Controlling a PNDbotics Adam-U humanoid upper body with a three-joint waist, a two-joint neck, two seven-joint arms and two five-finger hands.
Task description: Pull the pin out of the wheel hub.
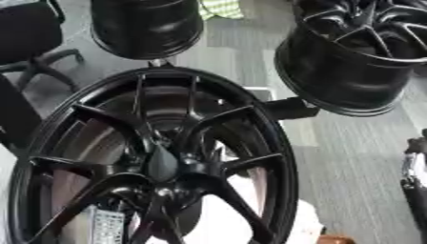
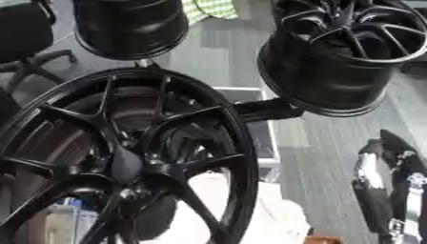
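Three black wheels show. One large spoked wheel (image 1: 158, 162) fills the near left. Two more are behind it: one (image 1: 146, 26) at the upper left, seen barrel-side, and one (image 2: 342, 57) at the upper right, its spokes showing. One office chair (image 1: 29, 33) stands at the far left. One robot arm (image 2: 388, 186) shows at the right edge; its hand can be made out.
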